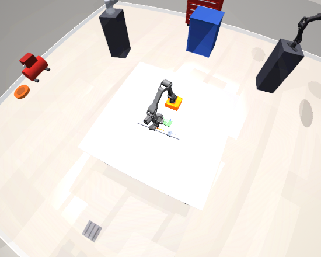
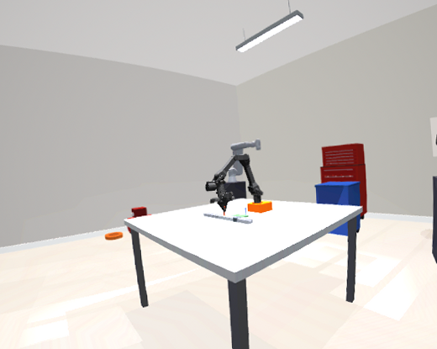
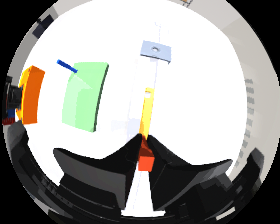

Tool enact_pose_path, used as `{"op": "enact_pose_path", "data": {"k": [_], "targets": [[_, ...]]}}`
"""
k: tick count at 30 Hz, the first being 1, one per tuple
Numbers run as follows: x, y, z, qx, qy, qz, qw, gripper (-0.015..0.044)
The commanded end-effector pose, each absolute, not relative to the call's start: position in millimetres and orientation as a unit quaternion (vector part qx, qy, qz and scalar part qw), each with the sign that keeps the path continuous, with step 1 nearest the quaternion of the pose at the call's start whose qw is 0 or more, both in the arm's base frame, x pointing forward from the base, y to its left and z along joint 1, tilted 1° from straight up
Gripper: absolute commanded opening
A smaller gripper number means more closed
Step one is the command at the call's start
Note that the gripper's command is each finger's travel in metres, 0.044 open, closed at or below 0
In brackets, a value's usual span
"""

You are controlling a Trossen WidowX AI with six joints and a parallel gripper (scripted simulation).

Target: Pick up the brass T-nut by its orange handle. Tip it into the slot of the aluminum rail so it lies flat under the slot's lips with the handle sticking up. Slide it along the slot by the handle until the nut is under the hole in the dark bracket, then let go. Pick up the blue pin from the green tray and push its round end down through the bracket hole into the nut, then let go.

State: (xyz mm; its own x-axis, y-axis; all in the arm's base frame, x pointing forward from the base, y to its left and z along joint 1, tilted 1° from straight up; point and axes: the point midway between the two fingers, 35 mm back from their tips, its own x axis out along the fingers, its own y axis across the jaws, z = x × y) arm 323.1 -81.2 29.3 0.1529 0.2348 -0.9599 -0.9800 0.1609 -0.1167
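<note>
The brass T-nut [image 3: 147, 112] extends from its orange handle [image 3: 145, 162], which 2 closed fingers grip; the dark bracket [image 3: 156, 51] [image 1: 169, 133] [image 2: 236, 219] sits ahead.

Beyond your bench's far edge, you have a blue cabinet [image 1: 203, 33] [image 2: 339, 209] standing before a red tool chest [image 1: 204, 6] [image 2: 351, 156]. An orange ring [image 1: 16, 95] [image 2: 108, 236] lies on the floor, well apart from the bench's edges.

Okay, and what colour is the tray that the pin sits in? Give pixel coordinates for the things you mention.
The tray [image 1: 167, 124] [image 2: 240, 216] [image 3: 82, 102] is plain light green, seen best in the wrist view.
</note>
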Motion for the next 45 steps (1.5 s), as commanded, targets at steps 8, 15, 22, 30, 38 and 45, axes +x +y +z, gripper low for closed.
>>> {"op": "enact_pose_path", "data": {"k": [8,15,22,30,38,45], "targets": [[326,-83,28,-0.421,0.443,0.489,0.622,-0.015],[327,-83,28,-0.417,0.447,0.492,0.62,-0.015],[328,-83,28,-0.413,0.45,0.495,0.618,-0.015],[329,-83,28,-0.41,0.452,0.498,0.616,-0.015],[329,-76,28,-0.41,0.451,0.499,0.616,-0.015],[330,-63,29,-0.412,0.448,0.499,0.617,-0.015]]}}
